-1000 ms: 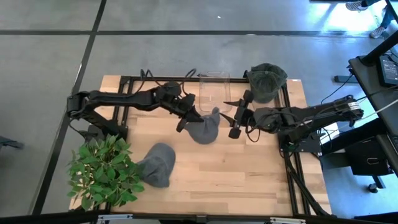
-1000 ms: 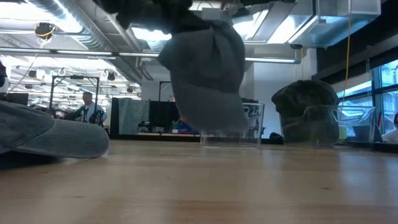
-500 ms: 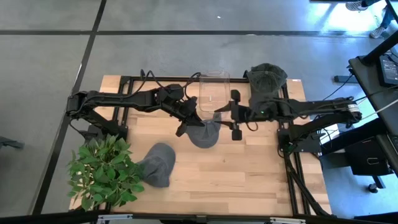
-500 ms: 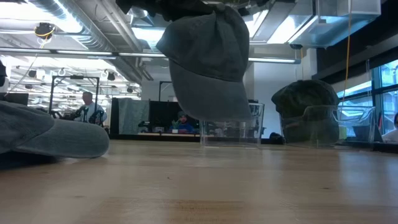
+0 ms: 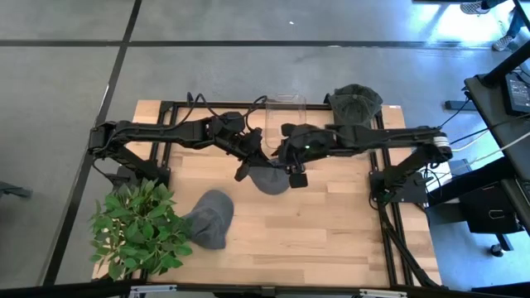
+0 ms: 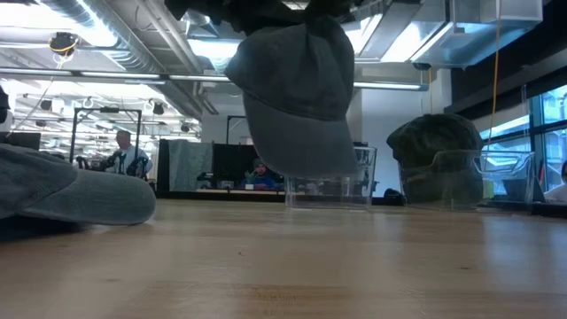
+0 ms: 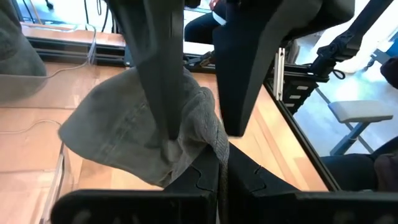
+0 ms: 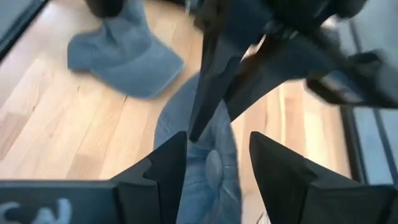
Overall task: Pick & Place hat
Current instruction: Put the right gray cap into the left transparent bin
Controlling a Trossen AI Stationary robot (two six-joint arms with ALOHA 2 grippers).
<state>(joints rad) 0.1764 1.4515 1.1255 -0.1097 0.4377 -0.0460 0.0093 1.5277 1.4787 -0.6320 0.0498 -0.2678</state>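
step: handover | left gripper clamping soft grey cloth cap aloft | right gripper spread, hovering beside | next: closing on cap

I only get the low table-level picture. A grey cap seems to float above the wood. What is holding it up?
Observer: The left arm's gripper, its jaws shut on the cap's cloth; the left wrist view shows the pinch.
Operator: Is the other arm doing anything?
Observer: Yes. From above, the right arm reaches across the table, and its gripper is right over the cap with its jaws open.
Operator: I see a second grey cap at my left. Where does it lie?
Observer: On the table's near left part, beside a green plant that your view misses.
Operator: And the dark cap on the right?
Observer: That dark cap sits on a stand at the table's far right corner, next to an empty clear stand.
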